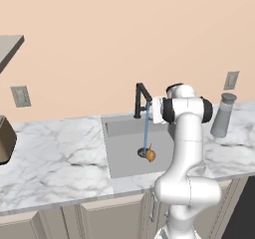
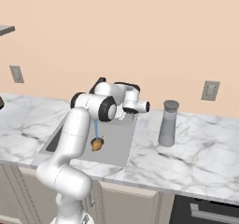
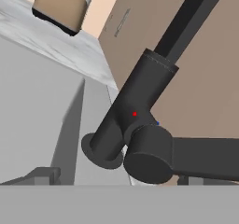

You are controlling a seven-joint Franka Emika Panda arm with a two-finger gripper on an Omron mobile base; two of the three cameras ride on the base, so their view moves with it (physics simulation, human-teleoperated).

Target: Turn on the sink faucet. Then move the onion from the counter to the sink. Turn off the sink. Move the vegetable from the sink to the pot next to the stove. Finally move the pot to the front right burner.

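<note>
Water runs blue from the slim matte-black faucet [image 1: 141, 100] onto the small golden-brown onion [image 1: 150, 155] lying in the grey sink basin [image 1: 122, 153], set in the white marble table [image 1: 55, 156] against a peach wall. The fingers, spread apart, sit close at the faucet's base. A grey lidded jar [image 1: 222, 115] stands right; the arm hides the basin's right edge.

sink faucet [image 3: 140, 111] base close-up | toaster [image 3: 60, 6] far on counter [image 3: 51, 43]
</note>
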